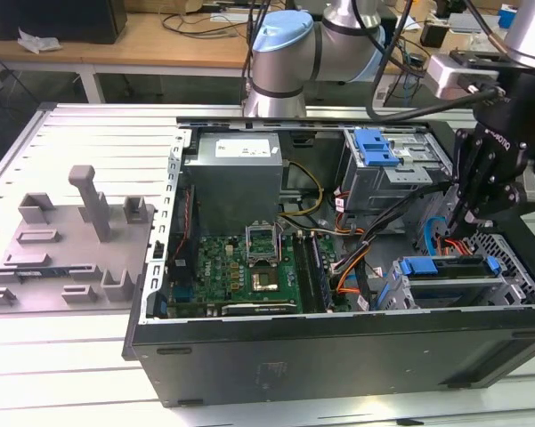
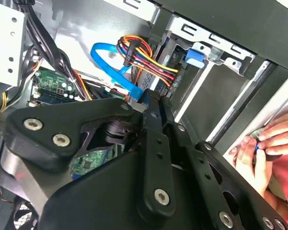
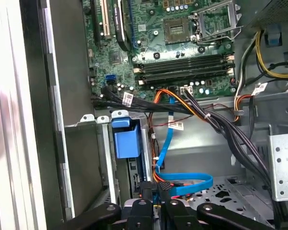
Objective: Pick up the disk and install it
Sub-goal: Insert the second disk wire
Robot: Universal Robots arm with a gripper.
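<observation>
While the black two-fingered gripper (image 1: 470,212) hangs inside the open black desktop computer case (image 1: 338,356), its fingers (image 3: 148,211) look drawn close together with something thin between them. Just below it in the exterior view, the silver disk in its bright blue plastic bracket (image 1: 449,267) sits in the drive cage. A flat blue data cable (image 3: 184,184) curls beside the fingers. A person's hands are held together beyond the case edge.
</observation>
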